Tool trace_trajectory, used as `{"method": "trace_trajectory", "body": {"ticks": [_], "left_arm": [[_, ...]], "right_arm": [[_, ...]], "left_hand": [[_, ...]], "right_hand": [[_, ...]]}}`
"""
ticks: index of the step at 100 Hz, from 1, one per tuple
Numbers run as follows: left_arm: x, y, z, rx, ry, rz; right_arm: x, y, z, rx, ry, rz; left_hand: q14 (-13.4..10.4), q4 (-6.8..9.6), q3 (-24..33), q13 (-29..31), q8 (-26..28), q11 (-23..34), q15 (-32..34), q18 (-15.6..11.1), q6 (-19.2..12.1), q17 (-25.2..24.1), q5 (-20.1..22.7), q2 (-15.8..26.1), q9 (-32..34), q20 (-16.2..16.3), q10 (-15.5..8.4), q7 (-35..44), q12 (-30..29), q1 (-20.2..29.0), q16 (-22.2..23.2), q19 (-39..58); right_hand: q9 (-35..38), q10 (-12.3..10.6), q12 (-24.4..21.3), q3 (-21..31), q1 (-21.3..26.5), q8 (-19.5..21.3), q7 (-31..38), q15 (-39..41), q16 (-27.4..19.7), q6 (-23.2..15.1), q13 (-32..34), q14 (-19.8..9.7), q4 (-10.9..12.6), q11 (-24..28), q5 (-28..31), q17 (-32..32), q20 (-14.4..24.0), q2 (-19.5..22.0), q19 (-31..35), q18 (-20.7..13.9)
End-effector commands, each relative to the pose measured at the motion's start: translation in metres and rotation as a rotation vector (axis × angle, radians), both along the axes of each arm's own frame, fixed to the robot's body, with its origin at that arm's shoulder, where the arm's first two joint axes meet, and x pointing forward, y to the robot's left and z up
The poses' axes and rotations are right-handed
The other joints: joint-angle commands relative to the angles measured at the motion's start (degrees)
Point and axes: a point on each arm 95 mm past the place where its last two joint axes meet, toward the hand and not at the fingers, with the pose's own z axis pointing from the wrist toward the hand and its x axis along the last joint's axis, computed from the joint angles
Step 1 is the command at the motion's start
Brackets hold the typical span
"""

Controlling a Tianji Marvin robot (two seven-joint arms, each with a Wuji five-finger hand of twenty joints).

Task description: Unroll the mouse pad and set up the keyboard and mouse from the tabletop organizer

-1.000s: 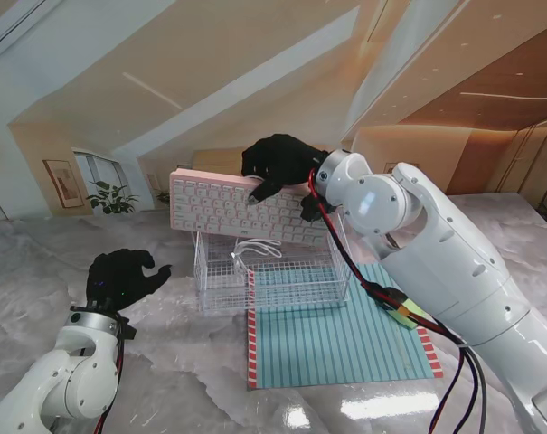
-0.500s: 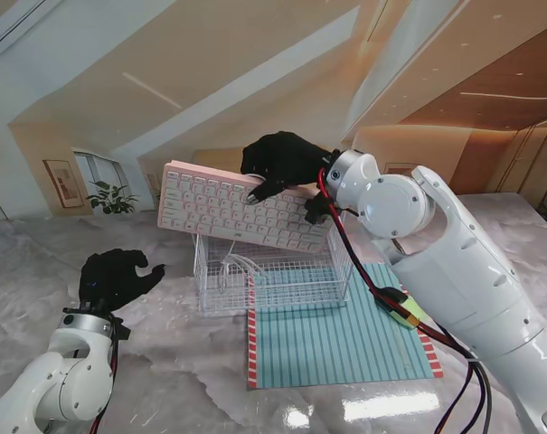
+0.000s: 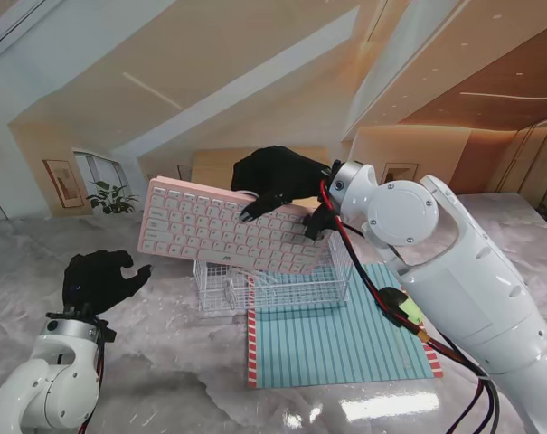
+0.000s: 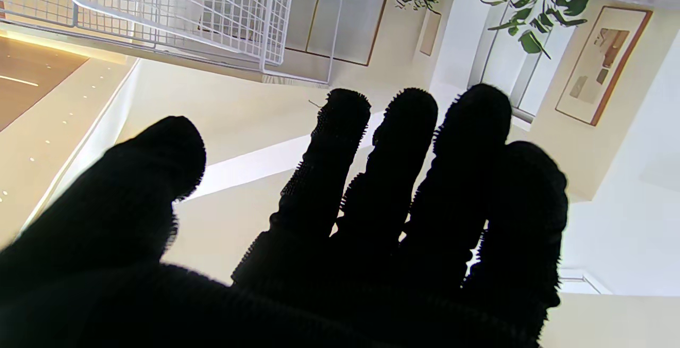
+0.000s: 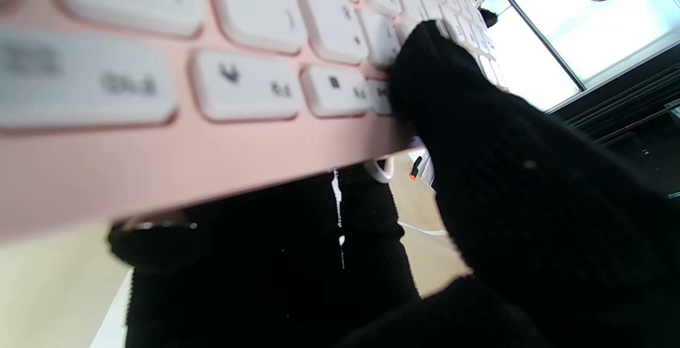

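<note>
My right hand [image 3: 278,176] is shut on the far right edge of a pink keyboard [image 3: 228,226] with white keys and holds it tilted in the air above the white wire organizer [image 3: 273,285]. In the right wrist view the thumb [image 5: 451,87] presses on the keys and the other fingers lie under the pink keyboard [image 5: 159,162]. The teal striped mouse pad [image 3: 336,334] lies flat, unrolled, in front of the organizer. My left hand [image 3: 97,278] hovers open at the left; its fingers [image 4: 404,167] are spread and hold nothing. The keyboard hides part of what is inside the organizer.
The table [image 3: 165,362] is grey marble. The mouse pad has red-and-white striped short edges [image 3: 251,348]. A corner of the wire organizer [image 4: 212,13] shows in the left wrist view. Cables run along my right arm [image 3: 454,271].
My right hand has carried the keyboard left and nearer to me, more tilted. My left hand has drifted left and slightly nearer to me.
</note>
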Motion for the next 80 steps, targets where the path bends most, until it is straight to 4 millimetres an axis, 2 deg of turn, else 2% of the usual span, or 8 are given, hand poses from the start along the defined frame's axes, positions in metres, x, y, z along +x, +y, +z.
{"method": "trace_trajectory", "body": {"ticks": [1,35,59,80], "left_arm": [[-0.005,0.001,0.000,0.007,0.003,-0.002],[-0.017,0.022,0.004,0.045,-0.040,0.031],[-0.023,0.036,0.005,0.072,-0.052,0.041],[-0.025,0.043,0.004,0.079,-0.045,0.044]], "right_arm": [[-0.007,0.008,-0.011,0.001,0.032,0.028],[-0.018,0.024,-0.035,-0.002,0.095,0.071],[-0.025,0.037,-0.051,0.002,0.145,0.104],[-0.031,0.045,-0.067,-0.005,0.193,0.122]], "left_hand": [[3.53,-0.86,-0.89,-1.20,-0.48,-0.25,-0.13,-1.88,1.37,-1.02,-0.05,1.58,-1.27,0.95,1.20,-0.69,-0.58,-1.15,0.26,-0.39],[2.96,-0.80,-1.10,-2.82,-0.76,-0.71,-0.89,-2.89,1.07,-2.88,-0.94,1.79,-2.64,0.42,1.04,-1.50,-0.67,-1.14,0.13,-1.40],[0.59,-0.90,-1.77,-10.81,-1.89,-2.76,-4.73,-7.75,-0.48,-12.07,-5.02,2.59,-9.55,-1.50,-0.34,-4.98,-1.00,-0.55,-0.41,-5.10],[-1.00,-0.93,-2.12,-16.66,-2.55,-4.46,-8.03,-10.75,-1.24,-18.01,-7.61,2.97,-14.71,-4.09,-0.94,-7.28,-1.43,0.02,-0.97,-8.59]], "right_hand": [[-0.20,1.05,0.84,5.96,6.92,3.08,5.32,2.71,1.16,-7.22,1.53,0.41,2.56,-0.05,3.95,0.92,-0.63,7.28,-0.63,-1.84],[0.01,1.39,1.28,5.89,6.99,3.16,5.20,2.60,1.49,-6.91,1.77,0.77,2.54,-0.29,4.08,1.11,-0.43,7.12,-0.48,-1.38],[0.02,1.48,1.55,6.02,6.99,3.23,5.16,2.59,1.70,-6.71,1.80,0.87,2.53,-0.43,4.08,1.18,-0.38,7.09,-0.43,-1.35],[0.08,1.52,1.66,6.05,7.00,3.27,5.15,2.61,1.81,-6.70,1.89,0.93,2.49,-0.48,4.08,1.35,-0.38,7.08,-0.37,-1.27]]}}
